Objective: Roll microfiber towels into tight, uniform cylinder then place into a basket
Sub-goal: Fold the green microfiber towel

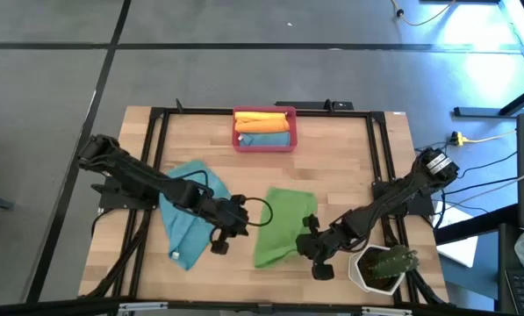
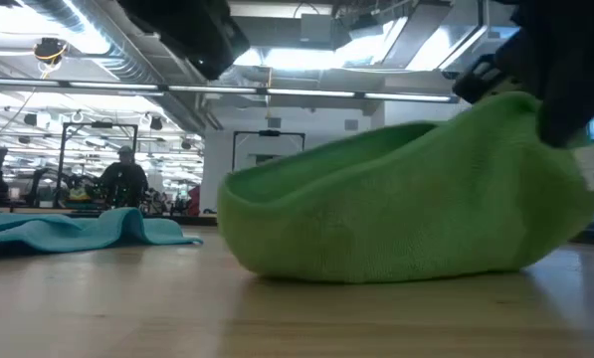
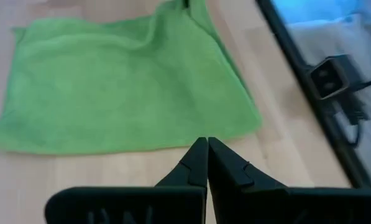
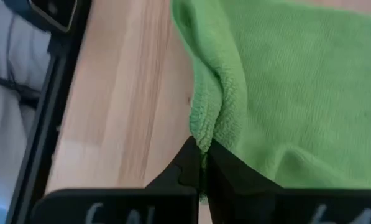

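Note:
The green towel (image 1: pixel 282 226) lies mid-table, its right side raised, as the low view shows (image 2: pixel 406 199). My right gripper (image 1: pixel 300 245) is shut on its right edge. My left gripper (image 1: pixel 241 221) hovers shut just left of the green towel (image 3: pixel 123 87), touching nothing. A teal towel (image 1: pixel 186 219) lies crumpled on the table at the left. The red-pink basket (image 1: pixel 264 145) at the far middle holds a yellow roll, an orange roll (image 1: pixel 263 118) and a teal roll (image 1: pixel 266 138). My right gripper pinches the green towel's hemmed right edge (image 4: pixel 202 127) between its two fingers, which slant down from the table's right. The cloth bunches into a fold at the fingertips. That side is lifted (image 2: pixel 520 114), while the towel's left part stays on the table.
A white pot with a plant (image 1: pixel 384 268) stands at the near right corner, close beside my right arm. A black frame (image 1: pixel 156 140) borders the wooden table. Bare wood lies between the basket and the green towel.

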Controlling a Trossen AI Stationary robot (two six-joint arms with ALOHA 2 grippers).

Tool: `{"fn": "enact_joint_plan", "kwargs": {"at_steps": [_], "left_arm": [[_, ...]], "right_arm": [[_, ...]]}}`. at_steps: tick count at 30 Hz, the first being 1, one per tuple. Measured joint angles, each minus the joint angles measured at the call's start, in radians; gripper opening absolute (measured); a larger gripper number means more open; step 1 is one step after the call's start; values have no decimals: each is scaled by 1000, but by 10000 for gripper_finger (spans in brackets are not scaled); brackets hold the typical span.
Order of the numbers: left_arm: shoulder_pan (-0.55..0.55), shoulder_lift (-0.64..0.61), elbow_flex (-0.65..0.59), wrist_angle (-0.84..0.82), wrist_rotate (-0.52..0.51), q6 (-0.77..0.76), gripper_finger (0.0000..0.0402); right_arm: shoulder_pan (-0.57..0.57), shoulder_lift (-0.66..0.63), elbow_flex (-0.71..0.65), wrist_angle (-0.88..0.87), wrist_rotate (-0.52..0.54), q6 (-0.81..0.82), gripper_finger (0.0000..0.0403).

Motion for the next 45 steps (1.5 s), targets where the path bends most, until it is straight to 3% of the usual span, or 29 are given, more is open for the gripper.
{"fn": "enact_joint_plan", "kwargs": {"at_steps": [12, 17, 28, 32, 40, 45], "left_arm": [[7, 71, -1, 107, 12, 51, 11], [-10, 90, -1, 105, 28, 42, 65], [-60, 93, -27, 116, -45, -93, 207], [-66, 110, -109, 215, -149, -198, 236], [-31, 114, -359, 682, -83, -413, 241], [-2, 120, -441, 765, -113, -513, 244]], "right_arm": [[-110, -9, 0, -23, 38, 54, 11], [-171, -9, 0, -29, 37, 40, 11], [-197, -9, 0, -83, 64, -3, 11], [-197, -9, 0, -83, 67, -2, 11], [-196, -9, 0, -83, 80, 1, 11], [-196, -9, 0, -82, 81, 1, 11]]}}
